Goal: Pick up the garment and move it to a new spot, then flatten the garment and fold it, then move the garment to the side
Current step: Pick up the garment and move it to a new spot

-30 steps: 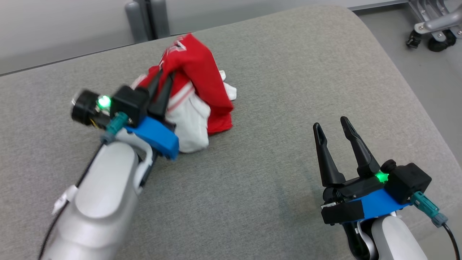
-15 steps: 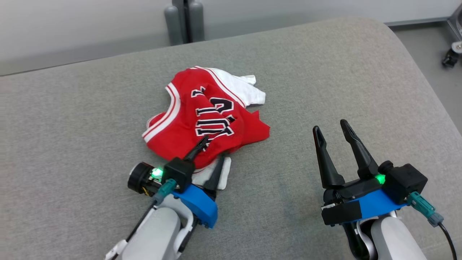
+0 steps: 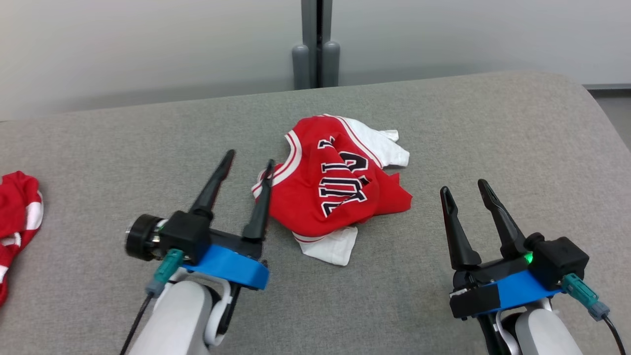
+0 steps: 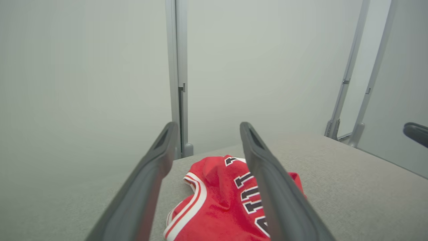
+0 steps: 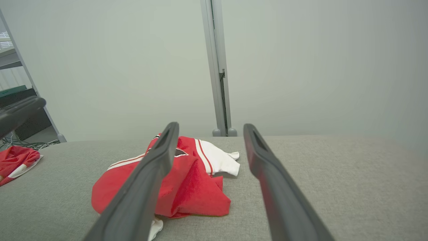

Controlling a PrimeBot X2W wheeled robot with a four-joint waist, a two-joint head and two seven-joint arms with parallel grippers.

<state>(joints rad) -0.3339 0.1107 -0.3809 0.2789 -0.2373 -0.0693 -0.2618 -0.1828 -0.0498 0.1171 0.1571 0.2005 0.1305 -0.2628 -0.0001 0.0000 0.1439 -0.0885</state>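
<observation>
Your garment (image 3: 340,192) lies crumpled mid-way across the grey surface (image 3: 493,123), at 3 o'clock from your left gripper (image 3: 249,159), just beside its inner finger. The right gripper (image 3: 463,186) sits farther off, with the garment at its 9 o'clock. Both claws stand apart, empty.

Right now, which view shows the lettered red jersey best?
The head view: the whole jersey lies in plain sight. The left wrist view crops its near part; the right wrist view has a finger across it.
</observation>
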